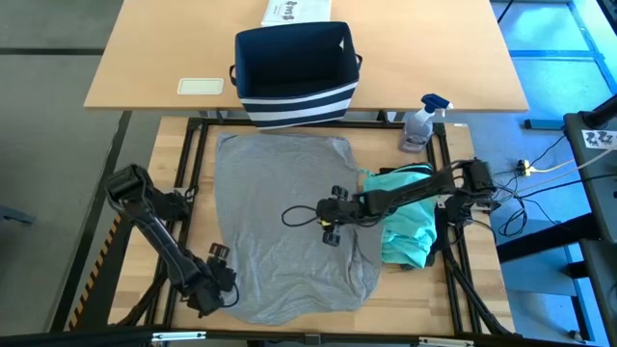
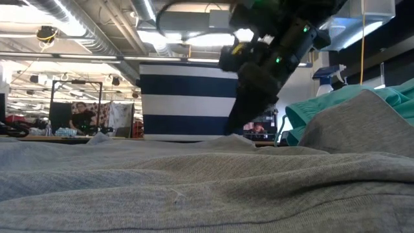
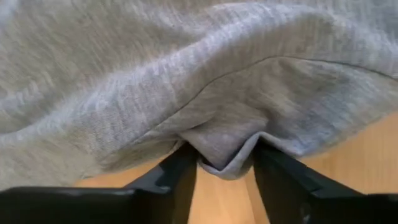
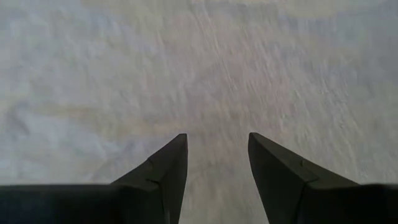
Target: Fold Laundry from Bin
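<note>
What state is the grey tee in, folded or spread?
Spread: the grey T-shirt lies open on the table, with only a hem corner bunched between the left gripper fingers.

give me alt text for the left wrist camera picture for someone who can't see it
The left gripper has its two dark fingers on either side of a bunched edge of the grey T-shirt, pinching a small fold of cloth just above the wooden table. Grey fabric fills most of the picture.

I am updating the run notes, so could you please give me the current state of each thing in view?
grey T-shirt: spread flat on the table, near-left hem bunched.
left gripper: closing on that hem, fold between its fingers.
right gripper: part open, just above the shirt's middle.
teal piece: crumpled beside the shirt.
bin: upright, looks empty.
spray bottle: upright.
</note>
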Motion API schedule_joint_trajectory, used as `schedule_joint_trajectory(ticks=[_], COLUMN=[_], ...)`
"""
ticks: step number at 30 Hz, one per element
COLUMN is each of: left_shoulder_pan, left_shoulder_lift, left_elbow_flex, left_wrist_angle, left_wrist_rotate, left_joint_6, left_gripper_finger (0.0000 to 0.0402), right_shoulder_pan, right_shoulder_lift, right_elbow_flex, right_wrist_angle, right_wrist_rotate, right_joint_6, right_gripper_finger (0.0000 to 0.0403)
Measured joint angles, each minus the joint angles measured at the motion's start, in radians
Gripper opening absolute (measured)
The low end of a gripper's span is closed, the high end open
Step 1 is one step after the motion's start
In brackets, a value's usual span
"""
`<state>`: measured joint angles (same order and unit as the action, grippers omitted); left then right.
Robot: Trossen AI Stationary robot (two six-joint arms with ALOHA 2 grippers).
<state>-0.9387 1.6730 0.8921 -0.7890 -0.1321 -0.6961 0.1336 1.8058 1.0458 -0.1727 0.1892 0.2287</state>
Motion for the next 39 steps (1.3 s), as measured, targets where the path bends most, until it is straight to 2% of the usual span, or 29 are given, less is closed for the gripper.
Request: schedule_joint_trajectory(ticks=[3, 7, 9, 15, 18, 21, 29, 33, 39], left_shoulder_pan=[0.003, 0.014, 0.025, 0.029, 0.029, 0.03, 0.035, 0.035, 0.057], left_shoulder_lift=[0.016, 0.0, -0.008, -0.017, -0.017, -0.017, -0.017, -0.017, -0.017], left_elbow_flex=[0.001, 0.0, 0.012, 0.152, 0.23, 0.277, 0.295, 0.295, 0.295], left_wrist_angle=[-0.008, -0.017, -0.06, -0.294, -0.371, -0.427, -0.366, -0.37, -0.37], left_wrist_rotate=[0.011, 0.032, 0.049, 0.078, 0.075, 0.118, 0.414, 0.441, 0.398], left_joint_6=[-0.001, -0.032, -0.062, -0.088, -0.104, -0.142, -0.332, -0.372, -0.359], left_gripper_finger=[0.0104, 0.0024, 0.0011, 0.0005, 0.0003, 0.0003, 0.0004, 0.0029, 0.0068], right_shoulder_pan=[-0.019, -0.044, -0.058, -0.091, -0.1, -0.102, -0.102, -0.102, -0.103], right_shoulder_lift=[0.021, 0.037, 0.043, 0.071, 0.083, 0.097, 0.101, 0.101, 0.102], right_elbow_flex=[0.0, 0.0, 0.0, -0.001, -0.002, 0.002, 0.002, 0.002, 0.002], right_wrist_angle=[-0.003, -0.001, 0.0, -0.003, -0.019, -0.005, -0.004, -0.004, -0.008], right_wrist_rotate=[-0.011, -0.016, -0.016, -0.012, -0.008, -0.008, -0.006, 0.001, 0.002], right_joint_6=[-0.001, -0.001, 0.0, 0.002, 0.007, 0.021, 0.028, 0.028, 0.028], right_gripper_finger=[0.017, 0.017, 0.017, 0.017, 0.017, 0.017, 0.017, 0.017, 0.017])
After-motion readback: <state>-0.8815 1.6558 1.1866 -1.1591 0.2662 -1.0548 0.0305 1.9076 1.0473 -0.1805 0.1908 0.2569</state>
